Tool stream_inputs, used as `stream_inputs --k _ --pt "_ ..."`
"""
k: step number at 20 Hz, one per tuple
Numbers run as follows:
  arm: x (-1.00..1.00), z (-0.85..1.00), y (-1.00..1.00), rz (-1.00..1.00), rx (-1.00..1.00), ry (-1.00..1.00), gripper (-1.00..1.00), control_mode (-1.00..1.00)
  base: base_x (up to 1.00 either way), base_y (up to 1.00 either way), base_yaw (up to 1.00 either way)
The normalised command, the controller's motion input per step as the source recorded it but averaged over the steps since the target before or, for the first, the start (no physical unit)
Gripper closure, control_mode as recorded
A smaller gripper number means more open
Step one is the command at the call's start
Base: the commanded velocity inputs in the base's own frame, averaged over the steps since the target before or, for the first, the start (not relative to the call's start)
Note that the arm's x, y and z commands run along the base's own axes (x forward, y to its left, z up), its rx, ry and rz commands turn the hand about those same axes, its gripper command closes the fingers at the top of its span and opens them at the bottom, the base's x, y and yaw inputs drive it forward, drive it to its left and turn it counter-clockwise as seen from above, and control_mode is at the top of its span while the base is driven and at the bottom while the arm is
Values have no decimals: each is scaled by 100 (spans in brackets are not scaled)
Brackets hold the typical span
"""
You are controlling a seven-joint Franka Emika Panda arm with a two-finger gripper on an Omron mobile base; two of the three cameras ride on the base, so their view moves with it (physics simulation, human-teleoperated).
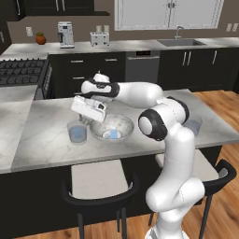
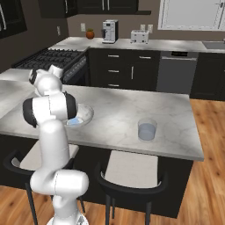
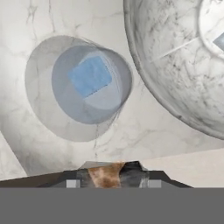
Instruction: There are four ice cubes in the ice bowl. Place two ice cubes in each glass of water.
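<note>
Marble counter (image 1: pixel 51 140) | pincer (image 1: pixel 85 120) above glass (image 1: pixel 77 132), grip state unclear | no legible writing

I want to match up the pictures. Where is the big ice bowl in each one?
Left base view: ice bowl in the middle, on the counter.
Right base view: ice bowl left of middle, partly behind the arm.
Hand view: ice bowl at the top right, cut off by the edge.
Shared landmark: the pale-blue ice cube lying in the bowl.
</note>
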Motion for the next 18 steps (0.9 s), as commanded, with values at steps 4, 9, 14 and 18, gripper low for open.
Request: stream_inputs --k 4,9,14,18 --pt "28 -30 17 -4 -8 0 100 -100 0 0 0" --pt "21 -19 6 -4 -4 0 100 -100 0 0 0" --pt "17 0 0 -5 0 0 100 -100 0 0 0" --pt "16 -1 0 -5 0 0 100 -100 0 0 0"
